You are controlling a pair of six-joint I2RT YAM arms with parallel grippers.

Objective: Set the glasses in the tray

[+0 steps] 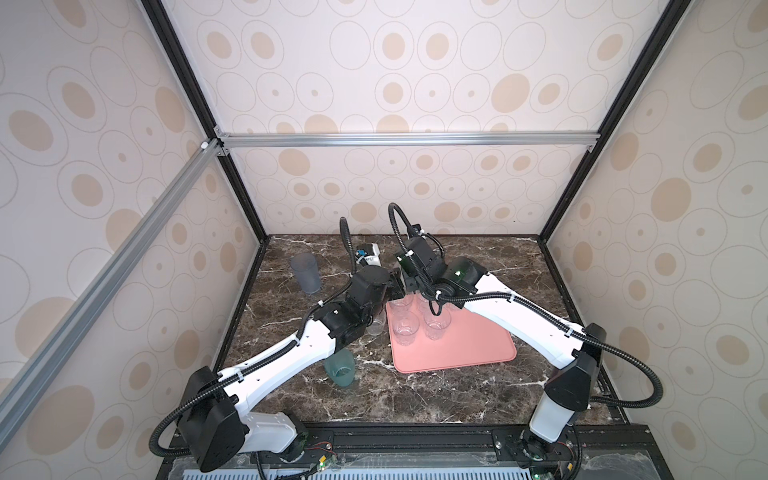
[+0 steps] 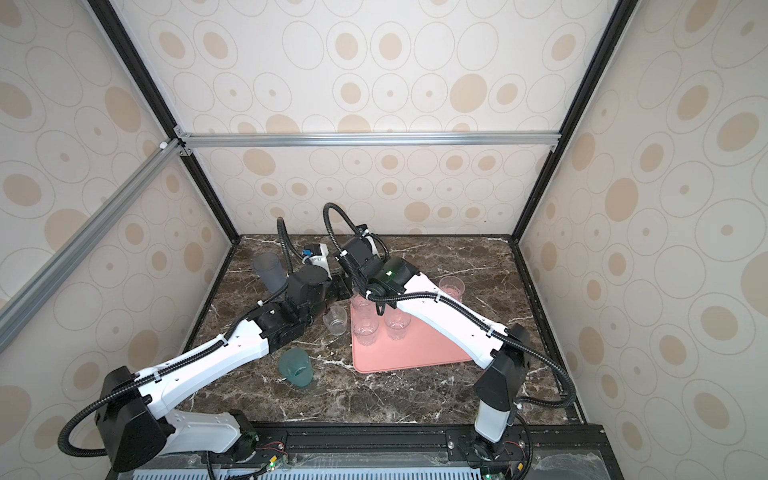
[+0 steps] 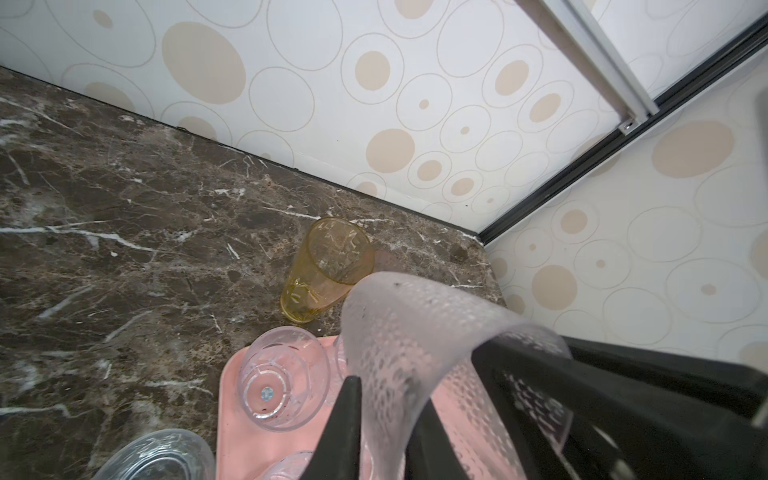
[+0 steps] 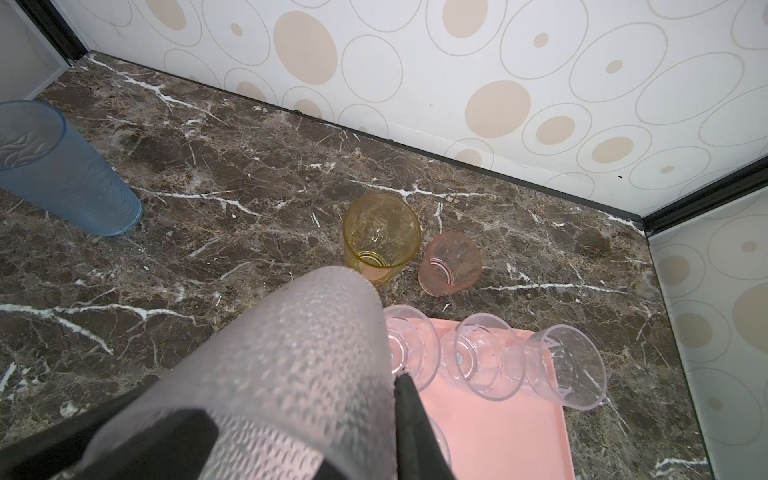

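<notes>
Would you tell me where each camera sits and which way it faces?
Top views: overhead at the front, looking down and back across the table; the left arm and right arm show.
Left wrist: on the left arm, facing the back right corner; its fingers show.
Right wrist: on the right arm, facing the back wall; its fingers show.
Shared: both wrist views show the frosted glass, yellow glass and tray.

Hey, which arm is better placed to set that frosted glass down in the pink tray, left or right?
Right. The right gripper is shut on the frosted glass, with the tray lying just beside it. The left gripper flanks the same glass, but whether it grips is unclear.
</notes>
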